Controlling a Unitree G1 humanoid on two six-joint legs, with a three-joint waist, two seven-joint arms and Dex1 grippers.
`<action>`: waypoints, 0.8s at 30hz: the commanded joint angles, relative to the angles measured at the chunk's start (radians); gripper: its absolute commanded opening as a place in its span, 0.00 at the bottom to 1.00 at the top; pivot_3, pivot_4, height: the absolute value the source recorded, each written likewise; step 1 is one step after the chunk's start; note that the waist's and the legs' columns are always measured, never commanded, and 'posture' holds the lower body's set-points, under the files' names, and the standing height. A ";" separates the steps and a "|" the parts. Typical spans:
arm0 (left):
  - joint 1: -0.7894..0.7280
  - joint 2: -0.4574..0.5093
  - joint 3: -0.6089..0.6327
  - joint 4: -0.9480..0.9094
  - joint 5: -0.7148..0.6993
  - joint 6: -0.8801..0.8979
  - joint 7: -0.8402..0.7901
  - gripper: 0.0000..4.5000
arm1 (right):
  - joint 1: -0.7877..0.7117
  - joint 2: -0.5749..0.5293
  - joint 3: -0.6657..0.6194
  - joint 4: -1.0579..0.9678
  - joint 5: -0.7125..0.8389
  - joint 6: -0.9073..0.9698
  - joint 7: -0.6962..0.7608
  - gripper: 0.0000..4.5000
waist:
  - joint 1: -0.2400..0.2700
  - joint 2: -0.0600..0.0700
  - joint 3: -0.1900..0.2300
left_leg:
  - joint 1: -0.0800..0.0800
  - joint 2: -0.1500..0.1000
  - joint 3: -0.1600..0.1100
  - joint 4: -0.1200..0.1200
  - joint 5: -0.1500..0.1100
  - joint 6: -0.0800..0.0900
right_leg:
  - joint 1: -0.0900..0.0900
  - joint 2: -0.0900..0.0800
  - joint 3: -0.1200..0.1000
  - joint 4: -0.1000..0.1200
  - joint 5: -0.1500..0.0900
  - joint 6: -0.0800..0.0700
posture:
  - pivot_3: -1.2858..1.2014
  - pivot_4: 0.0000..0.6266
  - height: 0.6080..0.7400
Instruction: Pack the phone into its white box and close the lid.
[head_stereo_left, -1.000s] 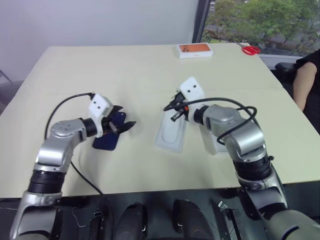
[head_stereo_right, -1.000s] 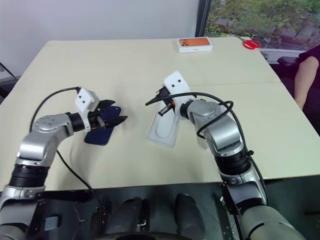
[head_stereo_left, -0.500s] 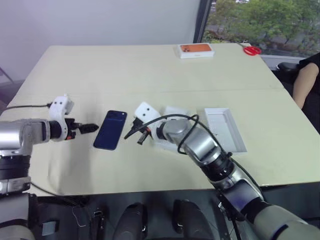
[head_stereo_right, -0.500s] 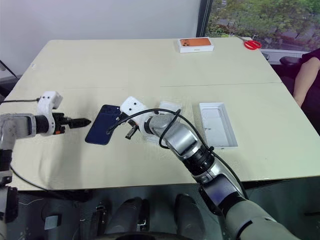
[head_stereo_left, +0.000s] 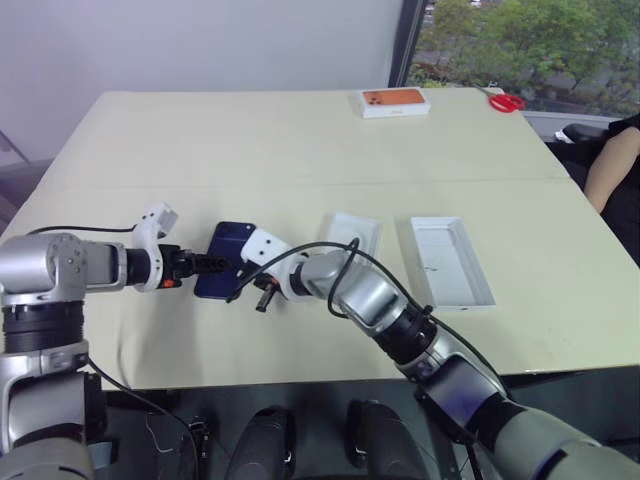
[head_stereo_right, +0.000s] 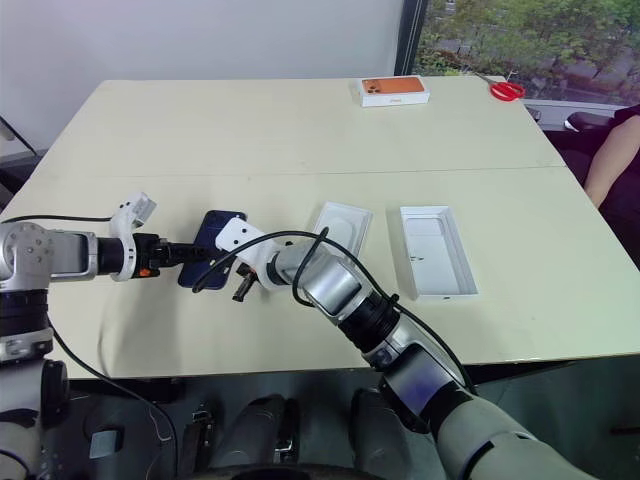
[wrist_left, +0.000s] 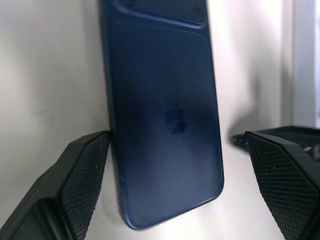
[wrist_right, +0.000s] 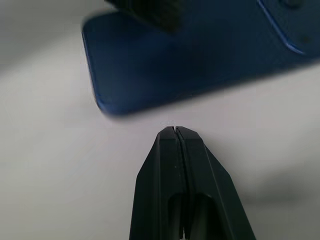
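The dark navy phone (head_stereo_left: 230, 262) lies flat, back up, on the table at centre left. My left gripper (head_stereo_left: 214, 263) reaches in from the left and is open, one finger (wrist_left: 85, 170) on each long side of the phone (wrist_left: 165, 110), near its end. My right gripper (head_stereo_left: 250, 292) is shut and empty, its tip (wrist_right: 173, 131) on the table just short of the phone's corner (wrist_right: 150, 75). The lid (head_stereo_left: 352, 231) lies inner face up to the right of the phone, partly behind my right arm. The white box (head_stereo_left: 450, 262) lies open further right.
An orange-topped box (head_stereo_left: 392, 100) and red scissors (head_stereo_left: 503, 100) sit at the table's far edge. A person's arm (head_stereo_left: 612, 165) shows at the right edge. My right arm crosses low in front of the lid.
My right gripper swung left from over the lid to the phone's near corner, staying shut. My left gripper drew off to the left, rolled, then came back around the phone, still open.
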 joint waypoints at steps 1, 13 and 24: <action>0.033 -0.046 -0.018 0.007 -0.069 0.036 0.017 1.00 | -0.028 0.029 -0.009 0.017 -0.014 -0.040 0.007 0.01 | 0.000 0.000 0.000 | 0.000 0.000 0.000 0.000 0.000 0.000 | 0.000 0.000 0.000 0.000 0.000 0.000 | 0.52 0.24 1.00; 0.031 -0.109 0.053 0.015 -0.182 0.036 0.107 1.00 | -0.019 0.044 -0.037 0.037 -0.043 -0.059 0.007 0.01 | -0.002 0.001 -0.001 | 0.001 -0.002 -0.001 -0.001 0.000 -0.001 | 0.000 -0.005 0.000 0.002 0.000 0.000 | 0.52 0.24 1.00; -0.016 -0.065 0.097 0.096 -0.162 0.027 0.113 0.70 | 0.009 -0.008 -0.051 -0.059 -0.059 -0.019 0.004 0.00 | -0.009 0.001 -0.001 | 0.000 -0.002 -0.001 -0.002 0.001 -0.002 | -0.002 -0.004 0.000 0.003 0.000 0.000 | 0.52 0.24 1.00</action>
